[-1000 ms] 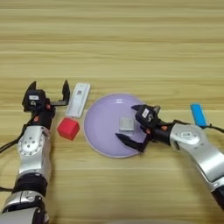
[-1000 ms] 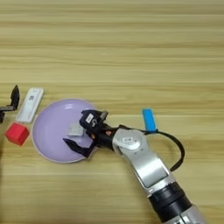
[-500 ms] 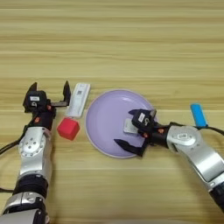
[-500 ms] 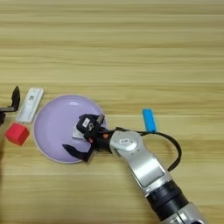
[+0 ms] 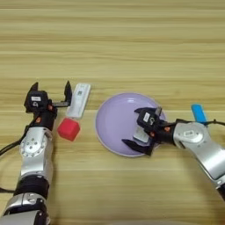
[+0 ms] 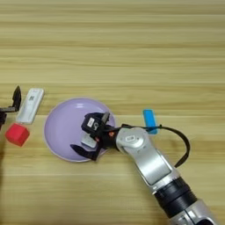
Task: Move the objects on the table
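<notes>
On the near-right part of the purple plate (image 5: 115,122) we found the right gripper (image 5: 141,132), its two black fingers spread wide, one toward the plate's middle and one at the near rim, with the grey block (image 5: 140,135) lying between them on the plate. We could not tell whether either finger touched the block, part of which the gripper covered; we judged it bracketed, not clamped. The block sat directly under this gripper, so the right arm was plainly the nearer one. The blue bar (image 6: 149,120) lay just right of the plate, its long axis running away from the robot, beside the right forearm. The left gripper (image 5: 51,93) hovered open near the left edge, the white stick (image 5: 78,100) just to its right and the red cube (image 5: 68,129) just nearer than it, all on the table (image 5: 132,44). The right-eye view cut off most of the left gripper.
</notes>
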